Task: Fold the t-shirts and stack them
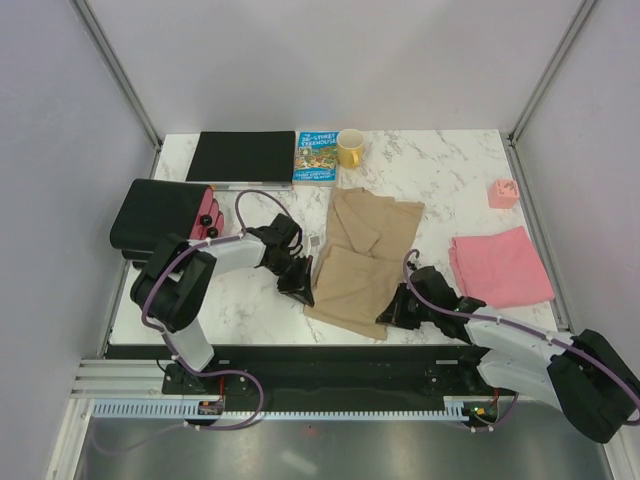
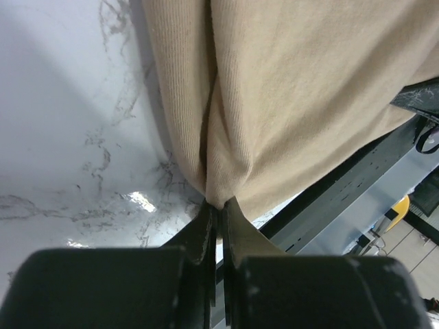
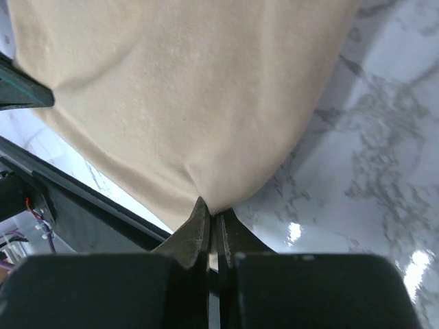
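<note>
Overhead, the wrists hide my fingertips. 2 arms reach low: left gripper (image 2: 218, 205) pinches the soft tan cloth t-shirt (image 1: 365, 262) at its left edge, right gripper (image 3: 211, 214) nips its near-right corner.

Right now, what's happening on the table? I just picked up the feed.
Both arms are working the tan t-shirt, which lies rumpled mid-table. The left arm has its jaws shut on the shirt's left edge, and the right arm has its jaws shut on the near right corner. The pink t-shirt lies flat in a neat rectangle further right, untouched. Nothing is stacked yet.
</note>
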Tool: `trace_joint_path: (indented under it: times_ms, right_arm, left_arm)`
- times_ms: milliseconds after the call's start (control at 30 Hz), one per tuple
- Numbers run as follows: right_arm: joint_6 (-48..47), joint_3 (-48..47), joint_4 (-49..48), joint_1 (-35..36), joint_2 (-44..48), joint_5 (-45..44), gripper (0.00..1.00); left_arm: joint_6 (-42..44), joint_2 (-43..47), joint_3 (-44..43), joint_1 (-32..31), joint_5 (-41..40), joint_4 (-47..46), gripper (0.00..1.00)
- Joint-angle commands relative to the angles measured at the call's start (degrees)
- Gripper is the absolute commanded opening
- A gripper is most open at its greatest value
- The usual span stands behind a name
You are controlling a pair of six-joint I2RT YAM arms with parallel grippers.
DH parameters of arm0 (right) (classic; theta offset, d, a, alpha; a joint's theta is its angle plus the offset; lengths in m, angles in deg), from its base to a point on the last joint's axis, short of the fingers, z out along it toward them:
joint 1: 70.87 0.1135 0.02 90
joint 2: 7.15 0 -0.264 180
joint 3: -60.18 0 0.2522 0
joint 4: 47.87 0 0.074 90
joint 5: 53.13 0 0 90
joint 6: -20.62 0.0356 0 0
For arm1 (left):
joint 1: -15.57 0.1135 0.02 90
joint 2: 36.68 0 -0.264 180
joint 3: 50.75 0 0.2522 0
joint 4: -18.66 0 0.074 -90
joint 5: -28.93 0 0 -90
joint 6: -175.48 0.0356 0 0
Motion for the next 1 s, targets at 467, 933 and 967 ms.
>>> trace_joint_path:
  times_ms: [467, 933, 967]
  right_arm:
    - [-6.86, -18.34, 21.07, -0.1, 5.5, -9.4, 0.0]
    - [-15.47, -35.15, 22.83, -9.15, -4.25, -16.17, 0.0]
    - [-16.18, -37.07, 22.83, -10.46, -5.13, -16.26, 0.0]
  left_arm:
    - [-0.84, 8.71, -11.13, -0.97, -2.35, 7.86, 0.02]
    - [-0.84, 1.07, -29.06, -0.71, -15.02, 10.77, 0.02]
    - [-0.75, -0.93, -30.37, -0.45, -15.63, 11.03, 0.02]
